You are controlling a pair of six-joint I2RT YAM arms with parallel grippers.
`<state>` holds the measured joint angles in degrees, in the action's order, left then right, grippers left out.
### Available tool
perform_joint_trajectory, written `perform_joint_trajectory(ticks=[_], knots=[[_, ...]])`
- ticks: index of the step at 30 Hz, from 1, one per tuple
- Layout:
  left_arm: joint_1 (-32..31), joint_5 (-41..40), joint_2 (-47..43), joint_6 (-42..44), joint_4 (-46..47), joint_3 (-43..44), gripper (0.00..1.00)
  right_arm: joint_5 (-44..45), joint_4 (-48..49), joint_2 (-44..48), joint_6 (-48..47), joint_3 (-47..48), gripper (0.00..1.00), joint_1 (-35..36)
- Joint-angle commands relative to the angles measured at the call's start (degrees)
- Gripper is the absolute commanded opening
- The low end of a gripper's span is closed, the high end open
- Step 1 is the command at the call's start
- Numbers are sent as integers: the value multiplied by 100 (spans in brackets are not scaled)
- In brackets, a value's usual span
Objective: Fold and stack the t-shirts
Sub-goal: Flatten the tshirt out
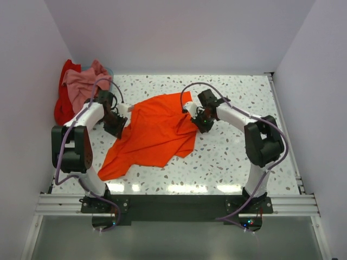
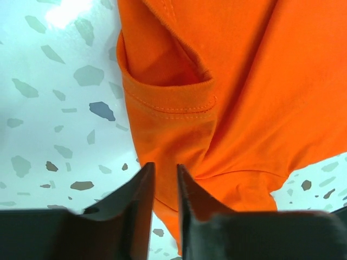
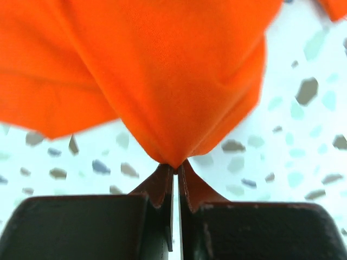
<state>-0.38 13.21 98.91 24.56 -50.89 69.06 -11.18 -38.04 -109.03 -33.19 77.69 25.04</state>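
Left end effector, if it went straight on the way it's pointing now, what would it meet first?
The orange t-shirt: its cloth lies directly ahead of the left end effector, probably right at its tips, though depth is unclear.

In the top view the red t-shirt point(image 1: 62, 111) lies partly hidden under the pink t-shirt point(image 1: 82, 84), and the fingertips of the left hand point(image 1: 116, 124) are covered by its own wrist. The left wrist view cuts the orange t-shirt point(image 2: 244, 92) off at its top and right edges. Whether cloth sits between that hand's fingers point(image 2: 138, 206) cannot be told. In the right wrist view the orange t-shirt is blurred and cropped at the top and left edges.
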Motion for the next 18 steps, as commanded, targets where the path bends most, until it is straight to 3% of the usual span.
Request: perform_joint_trajectory(ticks=[1,6,10,12,13,14,16,18], knots=[[38,-205,-4,41,281,-129,24,-138,-930,804,-565,9,0,-157],[38,-468,-64,154,335,-419,1,-297,-2037,1235,-1005,-201,0,-244],[38,-312,-451,558,64,-727,0,-385,-2785,1630,-1390,-666,0,-525],[38,285,-792,892,-322,-649,0,-333,-3050,2034,-1541,-1104,0,-788],[38,539,-908,971,-403,-543,4,-228,-3121,2200,-1681,-1246,0,-877],[38,1047,-1005,1024,-430,-247,21,-192,-3174,2420,-1734,-1465,0,-965],[38,1489,-1085,929,-80,306,44,-165,-3384,2597,-1822,-1616,0,-1211],[-163,1781,-762,630,576,686,54,-156,-3516,2720,-1858,-1766,0,-1395]])
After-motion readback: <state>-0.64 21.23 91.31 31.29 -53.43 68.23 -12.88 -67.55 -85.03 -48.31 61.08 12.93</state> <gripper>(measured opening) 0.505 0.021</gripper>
